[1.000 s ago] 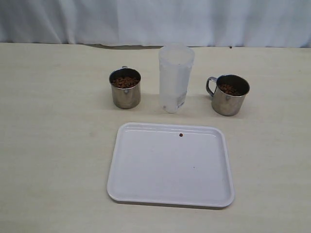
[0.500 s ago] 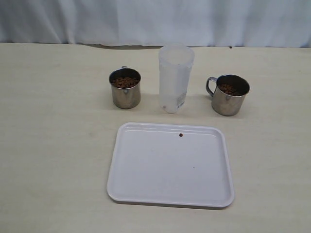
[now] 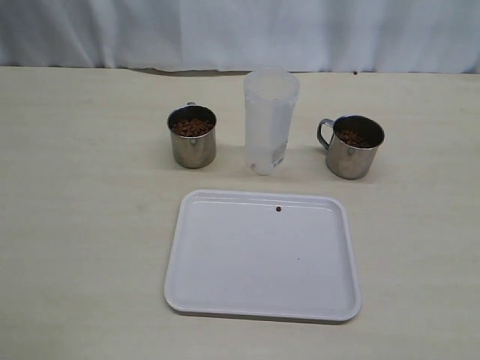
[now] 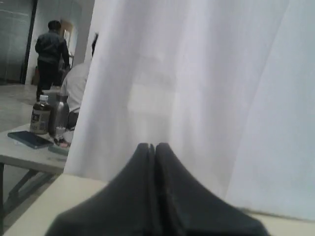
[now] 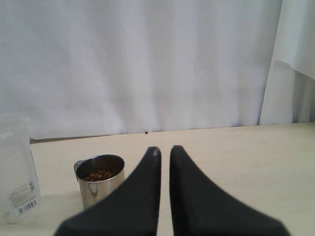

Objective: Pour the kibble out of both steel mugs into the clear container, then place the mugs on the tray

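Left wrist view, left tool (image 4: pixel 154 147) together facing curtain (image 4: pixel 206 73), right tool (image 5: pixel 165 150) together, facing mug (image 5: pixel 96 189)

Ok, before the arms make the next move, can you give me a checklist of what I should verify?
1. Left mug and right mug upright, kibble inside: ok.
2. Clear container upright between them: ok.
3. Container mouth open: cannot tell.
4. Tray bare for the mugs: not ok, one pellet lies on it.
5. Left tool open for grasping: not ok, shut.
6. Right tool open: not ok, shut.
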{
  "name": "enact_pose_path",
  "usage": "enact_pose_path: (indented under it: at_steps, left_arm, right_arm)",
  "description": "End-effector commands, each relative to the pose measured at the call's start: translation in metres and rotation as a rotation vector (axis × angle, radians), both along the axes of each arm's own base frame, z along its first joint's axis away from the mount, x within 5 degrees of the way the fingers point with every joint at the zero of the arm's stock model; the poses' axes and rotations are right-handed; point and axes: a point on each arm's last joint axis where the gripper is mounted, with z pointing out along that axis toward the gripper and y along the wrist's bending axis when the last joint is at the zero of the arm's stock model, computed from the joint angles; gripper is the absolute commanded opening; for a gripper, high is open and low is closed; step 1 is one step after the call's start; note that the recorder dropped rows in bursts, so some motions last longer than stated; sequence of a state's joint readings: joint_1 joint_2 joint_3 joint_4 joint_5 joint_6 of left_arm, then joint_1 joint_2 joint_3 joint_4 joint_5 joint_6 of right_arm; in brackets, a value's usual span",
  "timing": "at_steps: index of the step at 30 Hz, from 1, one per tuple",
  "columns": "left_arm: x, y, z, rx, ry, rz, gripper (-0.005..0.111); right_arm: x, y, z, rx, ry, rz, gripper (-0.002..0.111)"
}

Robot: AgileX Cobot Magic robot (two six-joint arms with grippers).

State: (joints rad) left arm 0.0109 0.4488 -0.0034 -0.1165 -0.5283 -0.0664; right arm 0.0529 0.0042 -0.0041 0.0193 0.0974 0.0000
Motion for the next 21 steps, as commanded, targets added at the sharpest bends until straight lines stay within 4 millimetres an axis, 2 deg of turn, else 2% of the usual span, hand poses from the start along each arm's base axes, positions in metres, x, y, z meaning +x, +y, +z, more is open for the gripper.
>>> enact_pose_path:
  at_steps: [1, 5, 9, 11, 13, 15, 21]
  left_arm:
    - [0.041, -0.008, -0.011, 0.129, 0.114, -0.077, 0.000]
    - [0.093, -0.014, -0.026, 0.195, 0.284, -0.165, 0.000]
    - [0.134, -0.015, -0.050, 0.192, 0.410, -0.186, 0.000]
    - [0.152, -0.019, -0.065, 0.260, 0.463, -0.255, 0.000]
    - [0.165, -0.026, -0.080, 0.320, 0.506, -0.356, 0.000]
    - [0.179, -0.025, -0.096, 0.281, 0.553, -0.374, 0.000]
    - [0.192, -0.018, -0.134, 0.246, 0.499, -0.562, 0.000]
  right_arm:
    - [0.000, 0.000, -0.002, -0.004, 0.004, -0.007, 0.005]
    - [0.000, 0.000, -0.002, -0.004, 0.004, -0.007, 0.005]
    - [0.000, 0.000, -0.002, -0.004, 0.004, -0.007, 0.005]
    - [0.000, 0.000, -0.002, -0.004, 0.004, -0.007, 0.005]
    - [0.000, 0.000, -0.002, -0.004, 0.004, -0.007, 0.005]
    - [0.000, 0.000, -0.002, -0.004, 0.004, -0.007, 0.005]
    - [0.000, 0.000, -0.002, -0.004, 0.004, -0.007, 0.005]
